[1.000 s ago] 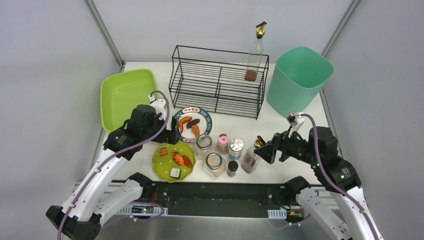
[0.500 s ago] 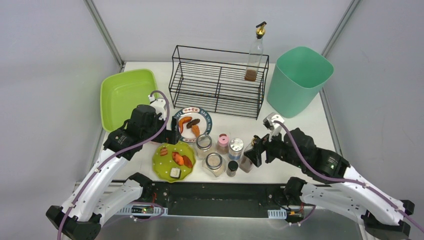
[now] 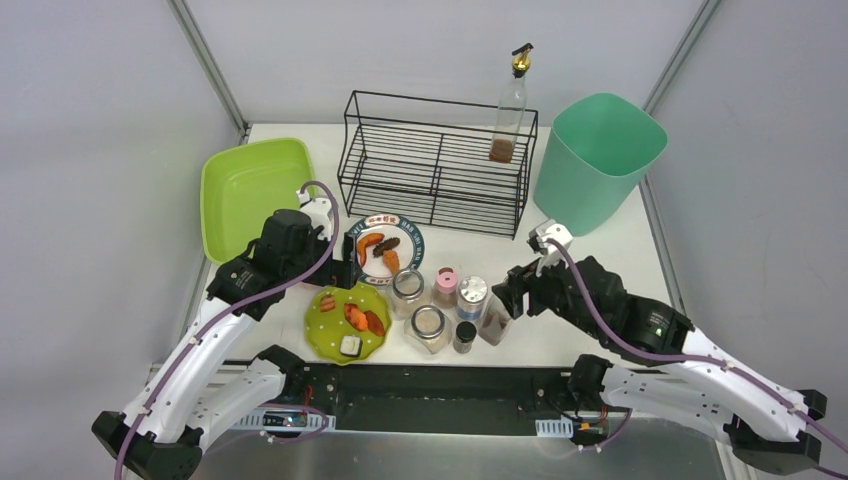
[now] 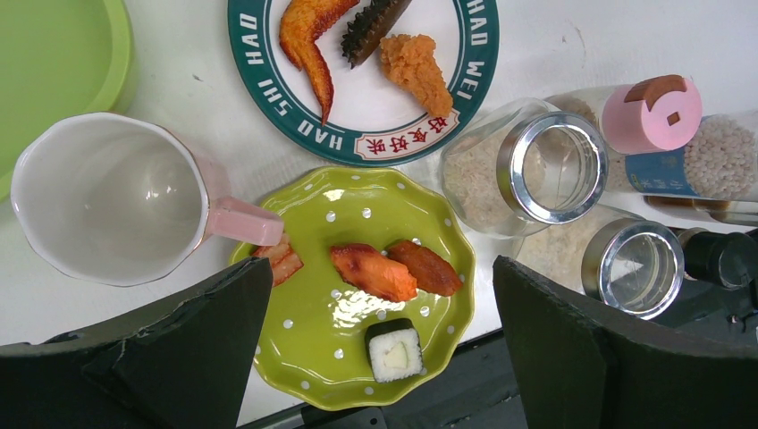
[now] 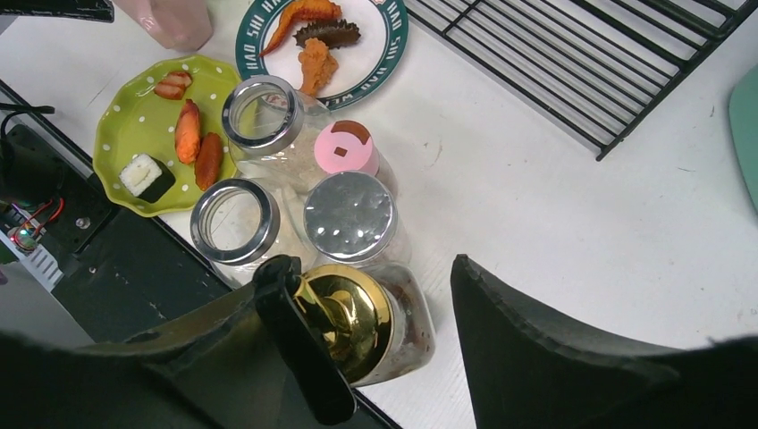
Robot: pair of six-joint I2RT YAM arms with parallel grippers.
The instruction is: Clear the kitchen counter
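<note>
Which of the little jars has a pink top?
The small glass shaker with the pink cap, standing between the metal-rimmed glass jar and the silver-capped glass shaker. No other top there is pink.

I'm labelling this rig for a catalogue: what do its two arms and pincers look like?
The left arm and right arm share white lower links, black upper housings and a looping purple cable. The left pincer and right pincer each have two broad, matte-black, wedge-shaped fingers.
</note>
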